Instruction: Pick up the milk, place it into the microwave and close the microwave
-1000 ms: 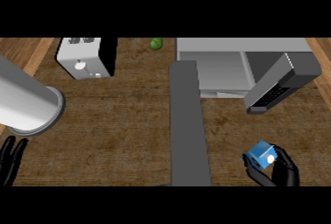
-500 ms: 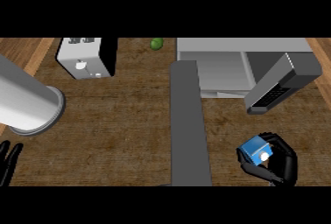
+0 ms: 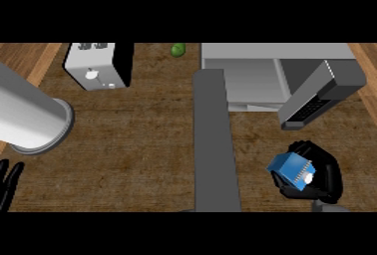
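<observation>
Brown wood-grain tabletop (image 3: 132, 149), seen steeply from above, carries all items listed.

Milk (image 3: 293, 169): small blue carton with a white cap, tilted, in the lower right of the view. Held in the right hand (image 3: 324, 172), whose black fingers curl round its far and right sides; the carton sits against the palm. Whether it touches the tabletop cannot be told.

Microwave (image 3: 254, 74): grey box at upper right, up the view from the milk and apart from it. Cavity open toward the viewer, pale grey inside. Microwave control panel: at the right, dark grey, with a black keypad strip on its lower end; its lower end lies nearest the held carton, not touching.

Microwave door (image 3: 216, 144): swung out toward the viewer, a long dark-grey band running from beside the microwave down to the lower edge, left of the milk.

Left hand (image 3: 9, 182): at the lower left edge, black fingers straight and apart, resting, holding nothing.

Metal cylinder (image 3: 29, 117): large, pale grey, standing at the left edge.

Toaster (image 3: 95, 64): white and black, upper left.

Green item (image 3: 177, 50): small, at the top edge, between toaster and microwave.
</observation>
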You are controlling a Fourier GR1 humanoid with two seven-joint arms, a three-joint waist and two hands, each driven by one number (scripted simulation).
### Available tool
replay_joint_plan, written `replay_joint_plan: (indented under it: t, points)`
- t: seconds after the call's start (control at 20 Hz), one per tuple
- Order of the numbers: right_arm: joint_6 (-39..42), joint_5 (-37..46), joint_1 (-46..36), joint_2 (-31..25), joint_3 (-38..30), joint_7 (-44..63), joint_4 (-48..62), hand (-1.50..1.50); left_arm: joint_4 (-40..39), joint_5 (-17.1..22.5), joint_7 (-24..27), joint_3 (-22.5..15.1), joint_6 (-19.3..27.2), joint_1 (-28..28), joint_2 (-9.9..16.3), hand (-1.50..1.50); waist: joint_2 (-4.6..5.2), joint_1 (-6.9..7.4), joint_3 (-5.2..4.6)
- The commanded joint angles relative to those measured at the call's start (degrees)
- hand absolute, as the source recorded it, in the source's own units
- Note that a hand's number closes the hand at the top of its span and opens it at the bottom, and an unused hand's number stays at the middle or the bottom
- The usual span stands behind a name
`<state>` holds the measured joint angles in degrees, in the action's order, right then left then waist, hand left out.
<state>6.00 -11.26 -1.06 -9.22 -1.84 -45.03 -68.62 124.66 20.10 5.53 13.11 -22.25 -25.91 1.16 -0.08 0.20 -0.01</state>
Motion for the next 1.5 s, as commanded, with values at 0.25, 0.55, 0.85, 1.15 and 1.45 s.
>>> replay_joint_plan:
  t: [0.25, 0.55, 0.85, 1.15, 1.45]
  points:
    - [-7.7, 6.5, 1.1, 3.0, 5.4, 9.6, -14.3, 1.50, -1.6, 0.1, 3.3, 0.5, -0.9, -2.3, -1.1, -1.50, -0.04, -0.02, -0.02]
    - [-14.7, 11.8, -13.8, 3.1, 3.3, 17.7, -4.7, 1.50, -5.5, -0.6, 2.9, 2.6, -2.9, 0.1, -0.7, -1.50, 0.10, 0.32, 0.00]
    - [-13.2, 10.8, -29.9, 1.1, -1.9, 20.0, 11.9, 1.50, 1.4, -0.4, -4.9, 0.4, 1.5, 3.1, -0.4, -1.50, 0.29, 0.80, 0.06]
    - [-14.0, 12.4, -42.3, 2.7, -4.6, 11.6, 32.5, 1.50, -5.5, 2.2, -1.1, 3.8, -2.1, 4.8, 1.2, -1.50, 0.62, 1.69, 0.08]
    - [-16.4, 13.2, -51.2, -0.2, -8.6, 6.0, 45.9, 1.50, -9.7, 3.3, 0.2, 5.9, -4.3, 8.7, 4.2, -1.50, 1.43, 3.08, 0.12]
